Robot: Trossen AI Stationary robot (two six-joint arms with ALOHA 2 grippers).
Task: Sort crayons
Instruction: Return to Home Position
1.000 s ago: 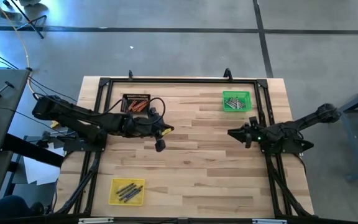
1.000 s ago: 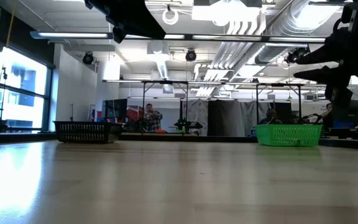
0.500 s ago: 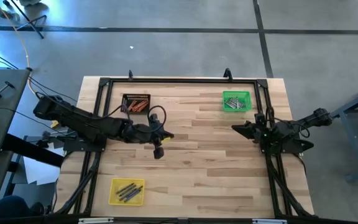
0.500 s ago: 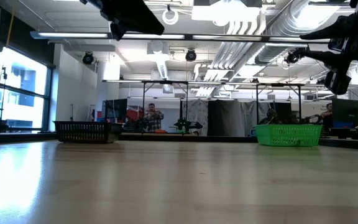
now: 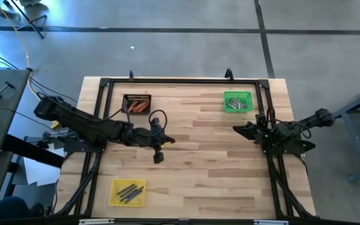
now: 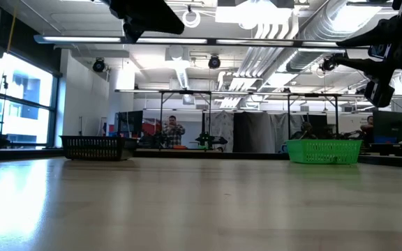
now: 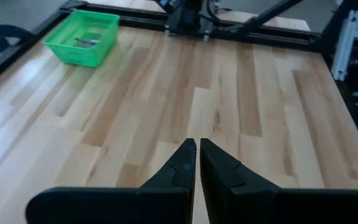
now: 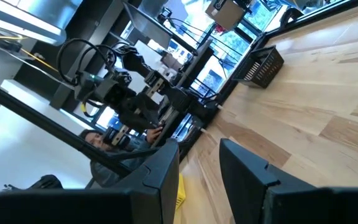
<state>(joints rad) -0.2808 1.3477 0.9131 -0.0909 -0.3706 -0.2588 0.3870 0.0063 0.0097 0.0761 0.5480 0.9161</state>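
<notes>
Orange-red crayons (image 5: 140,107) lie in a black tray (image 5: 136,99) at the far left. Grey crayons (image 5: 234,103) lie in a green tray (image 5: 238,95) at the far right. More greyish crayons (image 5: 127,192) lie in a yellow tray (image 5: 116,187) near the front edge. My left gripper (image 5: 170,140) hovers over bare wood left of the table's middle, shut with nothing between its fingers (image 7: 197,149). My right gripper (image 5: 235,130) is drawn back at the right edge, clear of the table, its fingers open (image 8: 199,155) and holding nothing.
A black metal frame (image 5: 180,80) runs along the table's edges. The middle of the wooden top (image 5: 211,162) is bare. In the left wrist view the green tray (image 7: 82,37) sits far ahead on the wood. A room with racks and people lies beyond the far edge (image 6: 201,155).
My left gripper has swung a little toward the near edge, away from the black tray, and stays shut. My right arm has folded back at the right edge, and its gripper has tipped up a little; its fingers stay open.
</notes>
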